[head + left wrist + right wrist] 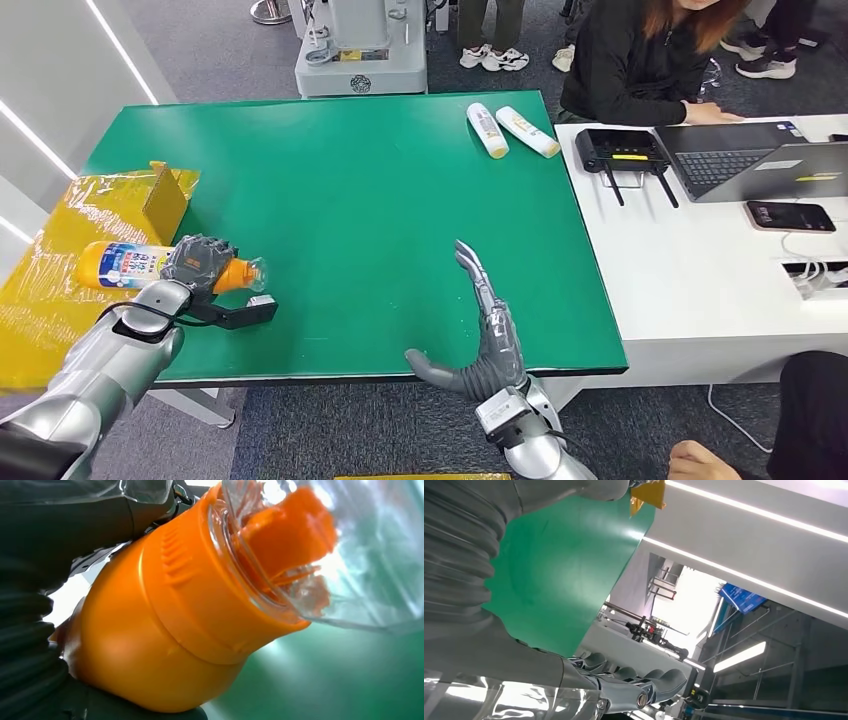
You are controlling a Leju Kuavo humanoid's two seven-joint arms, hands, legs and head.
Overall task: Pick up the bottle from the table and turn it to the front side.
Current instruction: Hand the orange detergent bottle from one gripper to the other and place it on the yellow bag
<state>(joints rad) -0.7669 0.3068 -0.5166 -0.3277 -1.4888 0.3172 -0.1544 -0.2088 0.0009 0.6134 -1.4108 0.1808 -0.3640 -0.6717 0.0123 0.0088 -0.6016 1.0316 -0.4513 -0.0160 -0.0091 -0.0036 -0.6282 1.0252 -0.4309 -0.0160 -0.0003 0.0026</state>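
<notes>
Gripping the orange bottle (pixel 130 266) sideways in my left hand (pixel 197 262); my right hand (pixel 483 335) is held open, fingers extended, above the green table (pixel 330 180).

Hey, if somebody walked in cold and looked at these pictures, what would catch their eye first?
Probably the orange bottle, gripped by the robot's left hand at the near left corner of the bright green table. Next, the right hand, its fingers stretched out flat and holding nothing, near the front edge. Two white bottles lie at the far right corner, by a seated person.
</notes>
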